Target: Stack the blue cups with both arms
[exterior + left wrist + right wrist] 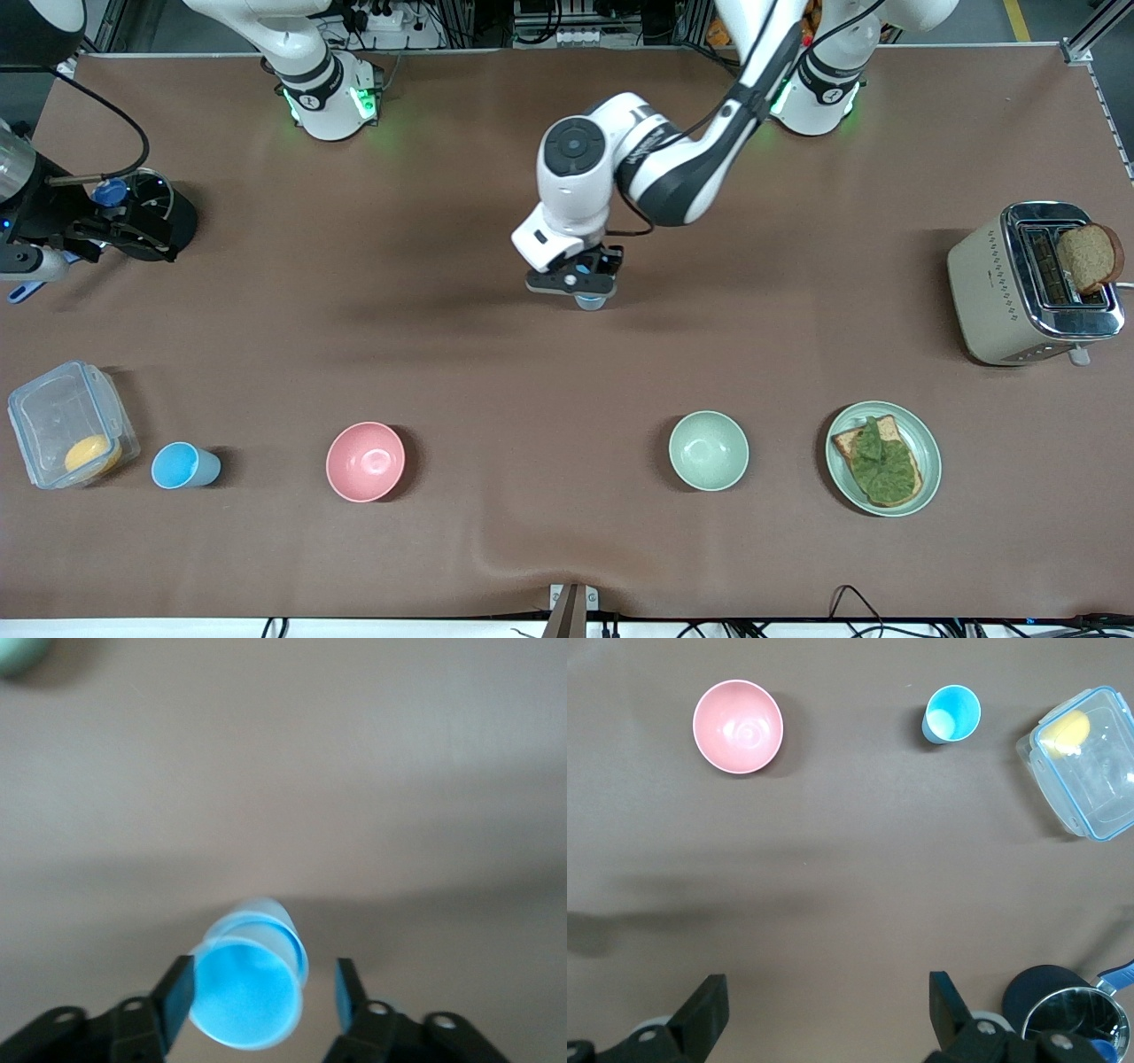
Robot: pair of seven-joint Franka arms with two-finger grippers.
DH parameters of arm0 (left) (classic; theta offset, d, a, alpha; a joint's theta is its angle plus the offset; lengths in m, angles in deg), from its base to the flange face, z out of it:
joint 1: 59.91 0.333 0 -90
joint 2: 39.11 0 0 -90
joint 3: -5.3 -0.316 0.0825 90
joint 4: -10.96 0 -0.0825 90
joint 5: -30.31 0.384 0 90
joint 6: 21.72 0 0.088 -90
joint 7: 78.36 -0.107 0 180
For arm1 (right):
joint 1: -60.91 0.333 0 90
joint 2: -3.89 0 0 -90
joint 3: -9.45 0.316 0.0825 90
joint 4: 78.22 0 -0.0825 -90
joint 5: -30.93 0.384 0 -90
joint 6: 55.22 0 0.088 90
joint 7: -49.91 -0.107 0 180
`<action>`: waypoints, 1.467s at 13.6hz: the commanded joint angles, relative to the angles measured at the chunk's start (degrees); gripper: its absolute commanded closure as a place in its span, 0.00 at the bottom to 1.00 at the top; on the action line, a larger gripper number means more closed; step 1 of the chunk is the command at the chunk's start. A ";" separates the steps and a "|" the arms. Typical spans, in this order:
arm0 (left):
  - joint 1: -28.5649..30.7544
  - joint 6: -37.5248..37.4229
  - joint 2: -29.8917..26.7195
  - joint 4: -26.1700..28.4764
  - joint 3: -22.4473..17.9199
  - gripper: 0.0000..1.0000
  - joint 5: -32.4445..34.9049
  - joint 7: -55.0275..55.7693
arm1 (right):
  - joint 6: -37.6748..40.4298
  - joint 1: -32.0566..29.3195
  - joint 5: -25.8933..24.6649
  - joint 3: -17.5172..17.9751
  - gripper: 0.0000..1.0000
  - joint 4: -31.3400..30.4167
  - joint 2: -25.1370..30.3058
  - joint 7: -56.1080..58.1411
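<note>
Here a blue cup (250,983) is seen upright between the parted fingers of the left gripper (264,997); nothing is gripped. The right gripper (828,1010) is held wide open and empty, well apart from the second blue cup (952,713).

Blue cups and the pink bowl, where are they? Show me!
blue cup under the left gripper (248,992), left wrist view, its sky-blue inside.
blue cup beside the plastic box (183,465), front view, its inside.
pink bowl (365,461), front view, its inside.

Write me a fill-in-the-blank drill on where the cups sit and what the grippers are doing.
1. The left gripper has its fingers either side of a blue ____.
2. The other blue cup stands between the clear container and the ____ bowl.
3. The right gripper is ____ and holds nothing.

Missing words: cup; pink; open
</note>
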State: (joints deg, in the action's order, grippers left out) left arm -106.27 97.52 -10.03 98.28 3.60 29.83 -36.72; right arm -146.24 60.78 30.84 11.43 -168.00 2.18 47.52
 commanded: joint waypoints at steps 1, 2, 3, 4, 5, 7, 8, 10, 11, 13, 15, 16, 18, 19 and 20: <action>5.99 -1.11 -7.88 2.32 -3.57 0.00 -2.43 -3.38 | 0.67 -0.23 -0.61 0.22 0.00 1.01 -0.41 0.55; 7.67 -3.46 -10.07 3.54 -3.40 0.00 -2.17 -7.67 | 0.67 -0.31 -0.61 0.22 0.00 1.01 -0.41 0.64; 10.48 -6.53 -12.18 4.77 -3.22 0.00 -2.16 -11.37 | 0.67 -0.40 -0.61 0.22 0.00 1.01 -0.41 0.64; 13.90 -8.48 -14.73 6.35 -2.96 0.00 -2.16 -13.49 | 0.67 -0.40 -0.61 0.22 0.00 1.01 -0.41 0.64; 17.15 -9.89 -18.06 8.37 -2.43 0.00 -2.16 -15.16 | 0.67 -0.23 -0.61 0.22 0.00 1.01 -0.41 0.64; 23.05 -14.18 -22.56 9.88 -2.25 0.00 -2.08 -20.34 | 0.67 -0.31 -0.61 0.22 0.00 1.01 -0.40 0.55; 25.51 -17.17 -24.67 10.49 -2.25 0.00 -1.73 -24.02 | 0.67 -0.32 -0.61 0.22 0.00 1.01 -0.41 0.64; 31.39 -18.95 -29.32 14.08 -1.38 0.00 0.47 -30.01 | 0.67 -0.32 -0.61 0.22 0.00 1.01 -0.32 0.64; 34.64 -18.96 -31.52 16.10 -0.50 0.00 0.56 -32.91 | 0.67 -0.32 -0.61 0.22 0.00 1.01 -0.40 0.64; 36.34 -20.26 -36.26 19.62 0.03 0.00 1.43 -34.17 | 0.76 -0.40 -0.61 0.22 0.00 1.01 -0.41 0.64; 36.34 -21.58 -41.01 22.79 0.12 0.00 3.81 -34.43 | 0.67 -0.40 -0.53 0.22 0.00 0.92 -0.40 0.64; 36.26 -23.85 -41.47 22.54 0.21 0.00 3.81 -33.91 | 0.67 -0.40 -0.61 0.22 0.00 1.01 -0.41 0.64; 35.64 -27.38 -40.08 19.48 0.30 0.00 3.90 -33.38 | 0.67 -0.49 -0.52 0.22 0.00 1.01 -0.41 0.64; 35.81 -27.74 -39.72 18.94 0.56 0.00 3.90 -33.55 | 0.67 -0.49 -0.52 0.22 0.00 1.01 -0.41 0.64; 35.99 -27.66 -39.72 18.76 0.65 0.00 3.90 -33.64 | 0.67 -0.40 -0.52 0.22 0.00 1.01 -0.41 0.64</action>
State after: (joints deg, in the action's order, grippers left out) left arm -70.50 70.92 -50.27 118.08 3.79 32.34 -70.78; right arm -146.19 60.75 30.84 11.34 -167.94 2.12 47.54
